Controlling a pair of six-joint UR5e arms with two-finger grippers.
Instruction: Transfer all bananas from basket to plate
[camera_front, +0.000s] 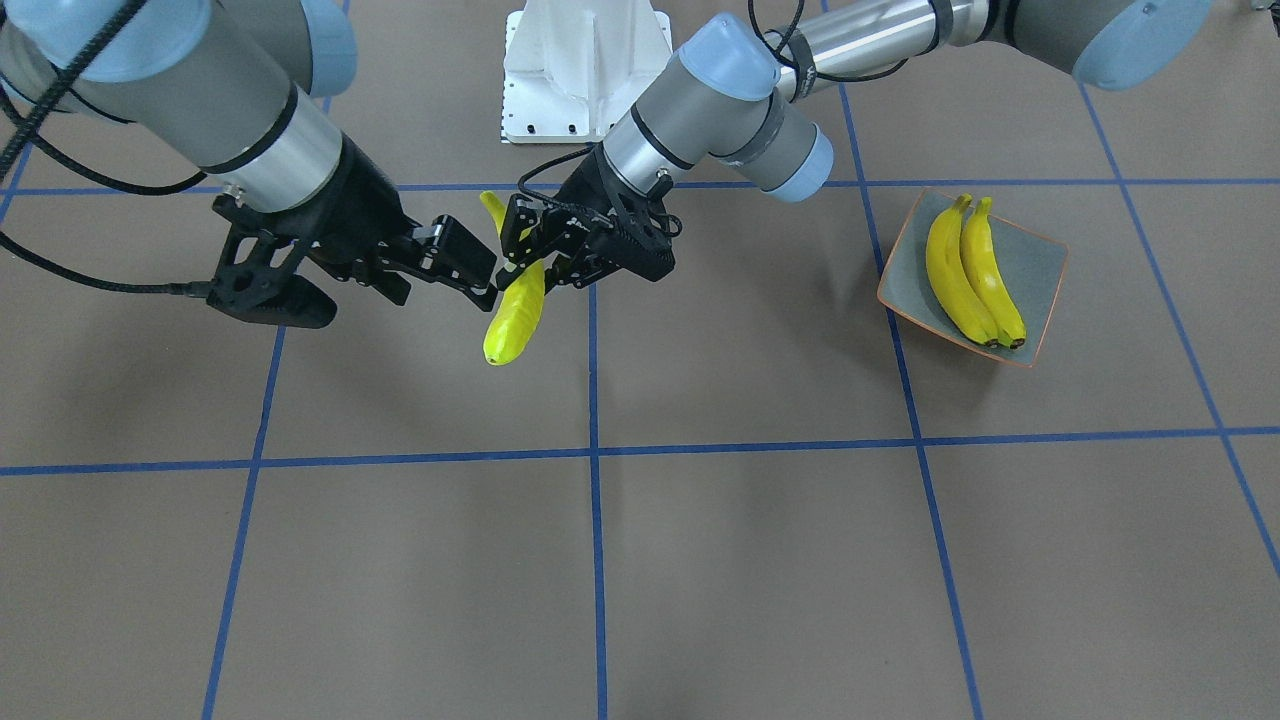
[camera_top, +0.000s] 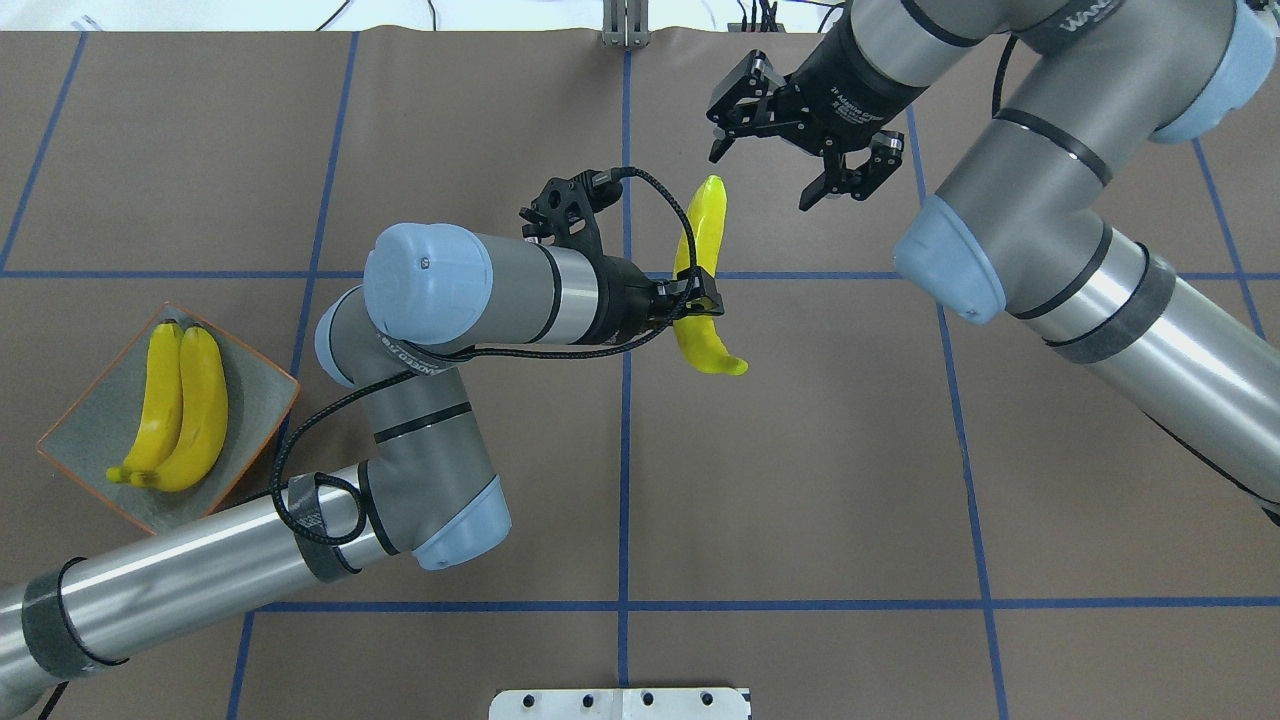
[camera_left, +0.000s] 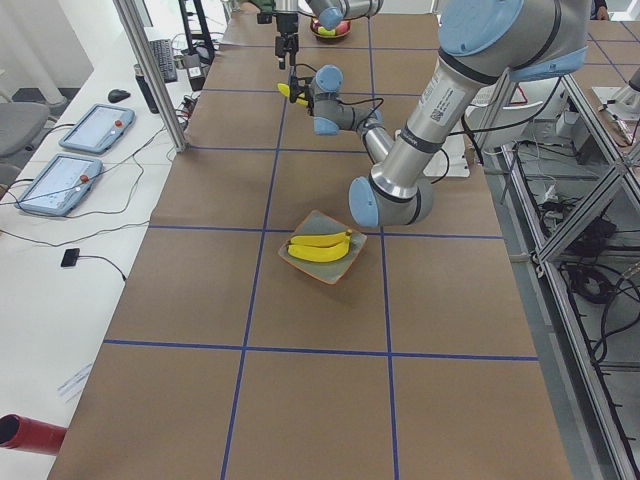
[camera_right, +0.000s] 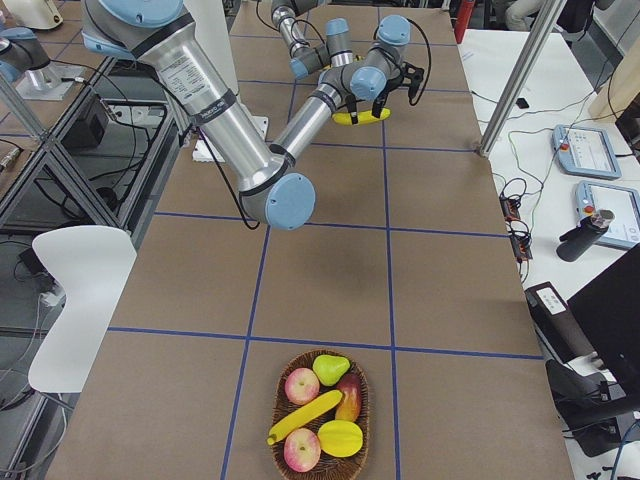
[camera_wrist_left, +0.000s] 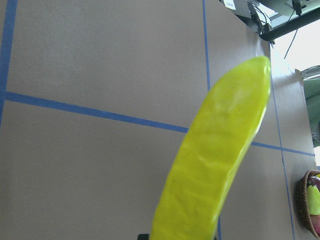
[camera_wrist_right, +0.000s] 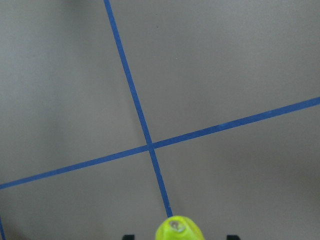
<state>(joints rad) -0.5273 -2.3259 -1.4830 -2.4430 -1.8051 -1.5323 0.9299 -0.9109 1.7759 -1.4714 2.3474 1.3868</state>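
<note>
My left gripper (camera_top: 697, 300) is shut on a yellow banana (camera_top: 705, 225) and holds it above the middle of the table. The same banana (camera_front: 515, 310) hangs tilted in the front view. My right gripper (camera_top: 765, 175) stands open close to the banana's far end; whether a finger touches it I cannot tell. Two bananas (camera_top: 185, 405) lie side by side on the orange-rimmed plate (camera_top: 255, 385). One more banana (camera_right: 305, 417) lies in the wicker basket (camera_right: 278, 400). The right wrist view shows only the held banana's tip (camera_wrist_right: 179, 229).
The basket also holds apples (camera_right: 301, 385), a pear (camera_right: 331, 368) and other fruit. The white robot base (camera_front: 585, 70) stands at the table's robot side. Tablets and cables lie on a side bench (camera_left: 80, 160). Blue tape lines cross the brown table.
</note>
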